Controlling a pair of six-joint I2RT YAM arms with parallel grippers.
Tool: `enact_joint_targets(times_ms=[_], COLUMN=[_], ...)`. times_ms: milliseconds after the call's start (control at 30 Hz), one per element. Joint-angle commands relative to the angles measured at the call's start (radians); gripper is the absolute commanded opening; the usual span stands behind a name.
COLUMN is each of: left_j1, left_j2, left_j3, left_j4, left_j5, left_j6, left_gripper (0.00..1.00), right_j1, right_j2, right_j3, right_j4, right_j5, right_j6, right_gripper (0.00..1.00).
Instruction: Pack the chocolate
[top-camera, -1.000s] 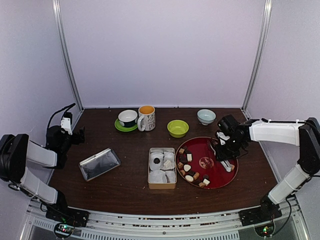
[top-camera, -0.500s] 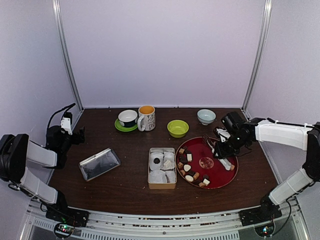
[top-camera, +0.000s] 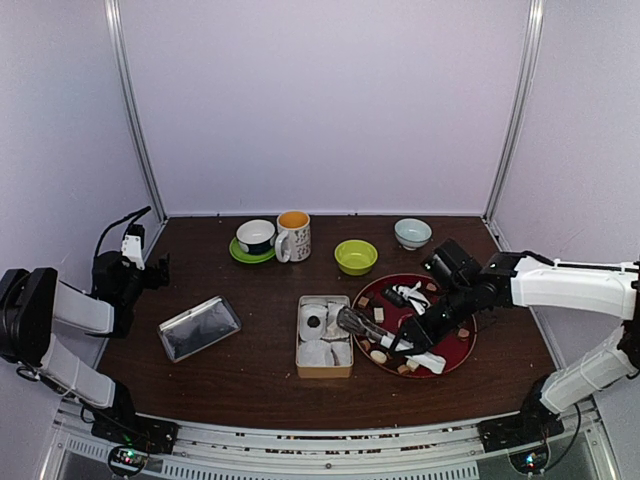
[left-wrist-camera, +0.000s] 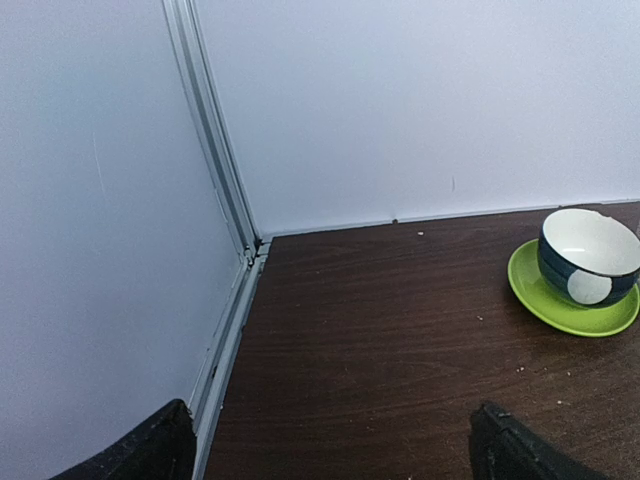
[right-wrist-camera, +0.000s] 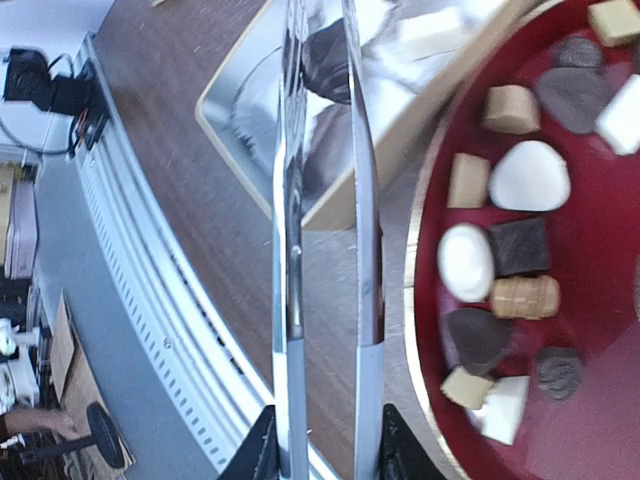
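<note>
Over tin (top-camera: 325, 373), holding chocolate (right-wrist-camera: 325, 60) in tongs (right-wrist-camera: 290, 250) squeezed by right gripper (right-wrist-camera: 330, 445), with left gripper (left-wrist-camera: 330, 452) wide; next: lower, ease squeeze.

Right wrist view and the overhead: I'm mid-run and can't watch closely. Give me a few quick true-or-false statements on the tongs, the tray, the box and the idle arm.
1. The right gripper is clamped on the silver tongs. True.
2. The tongs' tips are empty. False: they pinch a dark chocolate over the tin box.
3. The left gripper is open and holds nothing. True.
4. The red tray has been cleared. False: many chocolates lie on it.
5. The lid sits on the box. False: it lies apart on the table, to the box's left.
</note>
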Motion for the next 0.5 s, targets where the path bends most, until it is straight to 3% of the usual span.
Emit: enact_joint_targets(times_ms=[0,200,467], left_j1=[0.008,0.007,0.009], left_j2=[0.005,0.006,0.006], left_j3=[-0.006,-0.006,-0.006], left_j4=[0.055,0.055,0.055], left_j5=[0.011,0.011,0.011], left_j6=[0.011,0.010,0.010], left_gripper=[0.98,0.98,0.98], right_j1=[0.046,0.080,0.120], right_j2=[0.028,0.042,0.040], right_j3=[0.052,0.063,0.066], right_j4=[0.000,-0.119,-0.150], right_j5=[-0.037,0.004,0.032], right_j6=[-0.023,-0.074,-0.062], right_gripper=[0.19,0.21,0.22])
